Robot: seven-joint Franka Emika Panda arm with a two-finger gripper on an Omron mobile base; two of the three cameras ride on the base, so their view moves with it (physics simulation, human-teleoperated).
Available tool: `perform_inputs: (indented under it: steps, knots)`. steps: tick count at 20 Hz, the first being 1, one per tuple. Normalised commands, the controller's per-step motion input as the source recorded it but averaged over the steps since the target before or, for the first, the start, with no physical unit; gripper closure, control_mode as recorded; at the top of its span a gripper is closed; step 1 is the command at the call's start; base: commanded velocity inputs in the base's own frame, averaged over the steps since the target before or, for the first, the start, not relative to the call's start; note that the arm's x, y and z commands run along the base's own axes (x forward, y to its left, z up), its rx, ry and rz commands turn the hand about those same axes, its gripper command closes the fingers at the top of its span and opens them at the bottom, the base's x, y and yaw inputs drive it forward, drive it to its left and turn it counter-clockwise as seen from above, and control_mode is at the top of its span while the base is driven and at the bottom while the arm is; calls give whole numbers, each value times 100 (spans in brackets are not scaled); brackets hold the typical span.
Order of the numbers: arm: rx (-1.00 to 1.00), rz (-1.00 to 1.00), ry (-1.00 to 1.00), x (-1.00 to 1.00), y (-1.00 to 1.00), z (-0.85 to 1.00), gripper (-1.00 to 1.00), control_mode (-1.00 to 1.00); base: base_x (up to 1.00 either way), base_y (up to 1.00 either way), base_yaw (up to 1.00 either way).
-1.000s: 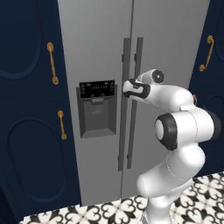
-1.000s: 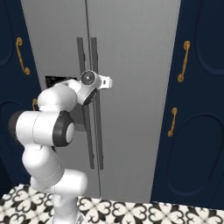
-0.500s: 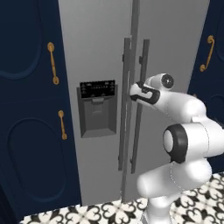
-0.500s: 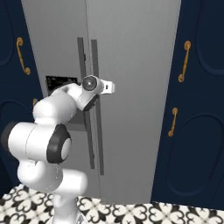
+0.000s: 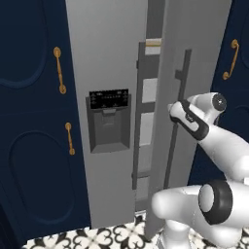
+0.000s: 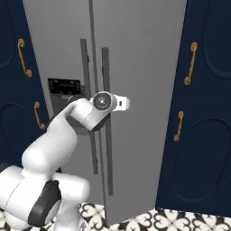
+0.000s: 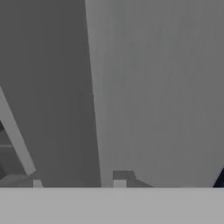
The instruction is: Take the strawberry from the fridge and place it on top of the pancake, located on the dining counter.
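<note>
strawberry not visible, presumably on shelves inside fridge. right door swung partly ajar, gap showing pale shelf edges. gripper at right door handle, apparently hooked there to pull door; jaw state cannot tell. left door shut.

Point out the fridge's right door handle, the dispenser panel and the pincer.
right door handle [image 5: 176, 121], left base view, on the bar's middle stretch.
dispenser panel [image 5: 109, 120], left base view, on the black recess.
pincer [image 5: 174, 113], left base view, at its tips by the handle.
</note>
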Motion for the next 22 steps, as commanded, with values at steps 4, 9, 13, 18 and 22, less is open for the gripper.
perform_inputs:
  steps: [4, 9, 13, 18, 22]
  knots:
    - [1, 7, 8, -75, -100, -7, 100, -100, 0, 0, 0]
    - [11, 26, 0, -33, -100, -17, 100, -100, 0, 0, 0]
    - [15, 35, 0, 0, -98, -16, 100, -100, 0, 0, 0]
    - [16, 17, 0, -2, -93, 0, 100, -100, 0, 0, 0]
    - [18, 19, 0, -4, -100, 0, 100, -100, 0, 0, 0]
